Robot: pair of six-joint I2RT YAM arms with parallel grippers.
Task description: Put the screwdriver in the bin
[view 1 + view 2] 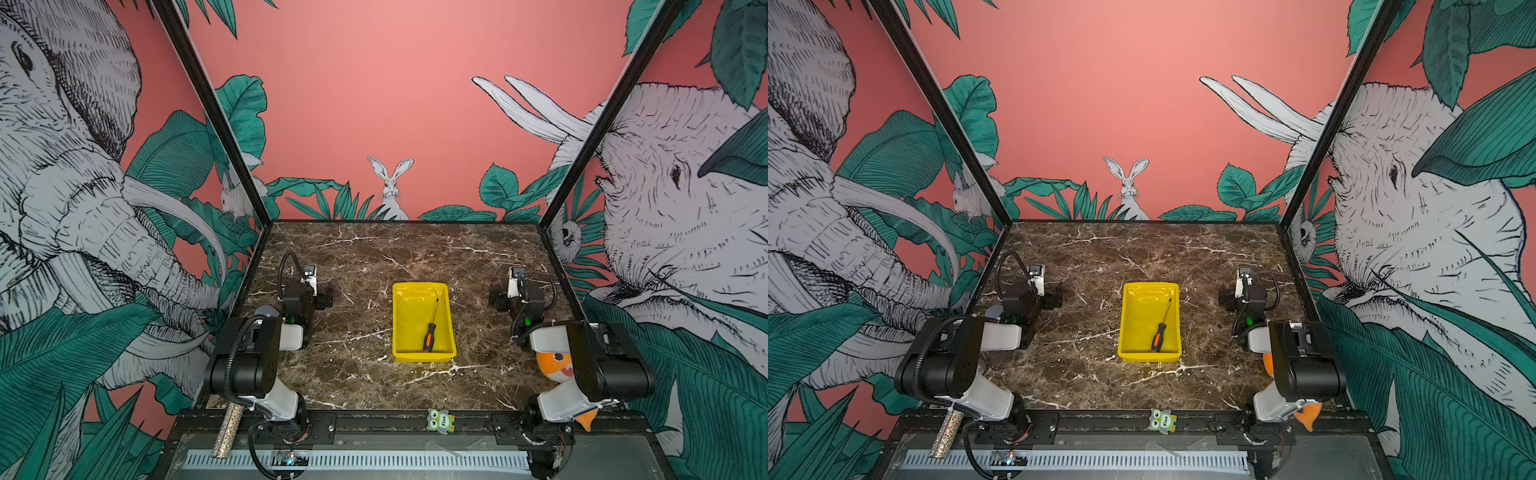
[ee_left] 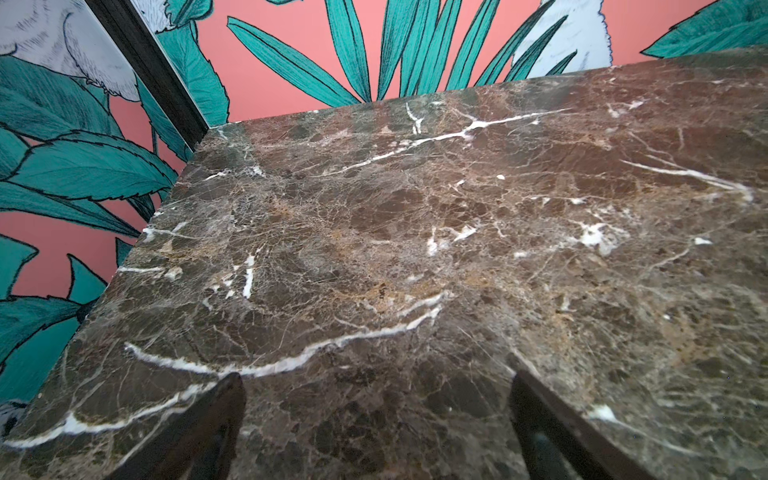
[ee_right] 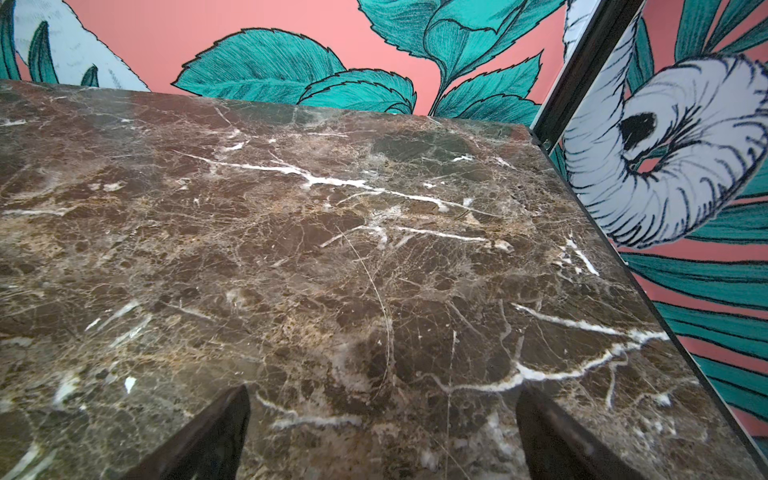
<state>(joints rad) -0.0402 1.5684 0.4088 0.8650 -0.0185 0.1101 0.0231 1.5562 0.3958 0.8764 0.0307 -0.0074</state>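
Note:
The yellow bin (image 1: pixel 411 316) (image 1: pixel 1140 320) stands in the middle of the marble table in both top views. The screwdriver (image 1: pixel 428 336) (image 1: pixel 1159 334) lies inside it, orange-striped black handle toward the near wall, shaft pointing away. My left gripper (image 1: pixel 308 286) (image 1: pixel 1038 286) rests low at the table's left, well apart from the bin. My right gripper (image 1: pixel 515 286) (image 1: pixel 1241 286) rests at the right, equally far off. Both wrist views show only bare marble between wide-apart fingers: left gripper (image 2: pixel 376 386) open, right gripper (image 3: pixel 382 395) open. Neither wrist view shows the bin.
A small green owl toy (image 1: pixel 440 420) sits on the front rail. An orange shark plush (image 1: pixel 555 365) lies under the right arm. A glittery stick (image 1: pixel 227 430) leans at the front left. Printed walls and black corner posts (image 1: pixel 561 195) enclose the table.

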